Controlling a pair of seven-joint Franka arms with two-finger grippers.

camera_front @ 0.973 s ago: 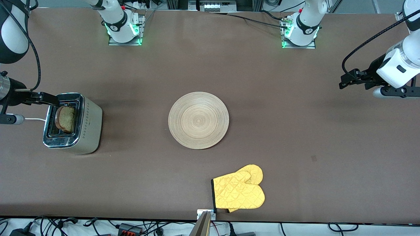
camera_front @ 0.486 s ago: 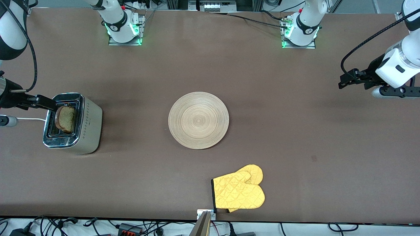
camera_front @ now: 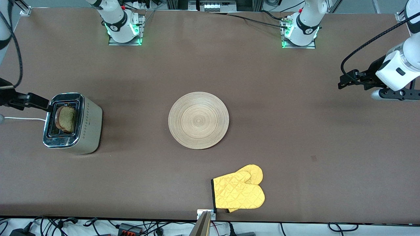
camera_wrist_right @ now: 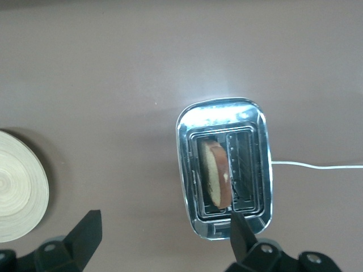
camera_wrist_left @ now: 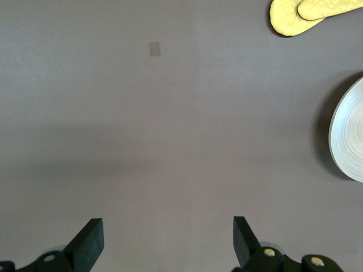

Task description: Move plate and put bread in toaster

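The toaster (camera_front: 92, 122) stands toward the right arm's end of the table. The bread (camera_front: 66, 118) sits in one of its slots, leaning, with its top sticking out. My right gripper (camera_front: 45, 103) is open and empty, up beside the toaster's end and apart from it. In the right wrist view the open gripper (camera_wrist_right: 163, 226) looks down on the toaster (camera_wrist_right: 224, 110) and the bread (camera_wrist_right: 218, 173). The plate (camera_front: 198, 120) lies at the table's middle. My left gripper (camera_front: 344, 82) is open and empty over the left arm's end of the table, and shows in its wrist view (camera_wrist_left: 165, 232).
A yellow quilted oven mitt (camera_front: 239, 191) lies near the table's front edge, nearer the camera than the plate. The toaster's white cord (camera_front: 26, 118) runs off the right arm's end. The left wrist view shows the plate's edge (camera_wrist_left: 349, 139) and the mitt (camera_wrist_left: 306, 14).
My right gripper has drawn back from over the toaster toward the right arm's end of the table. The bread stays in the slot. The left arm has barely moved.
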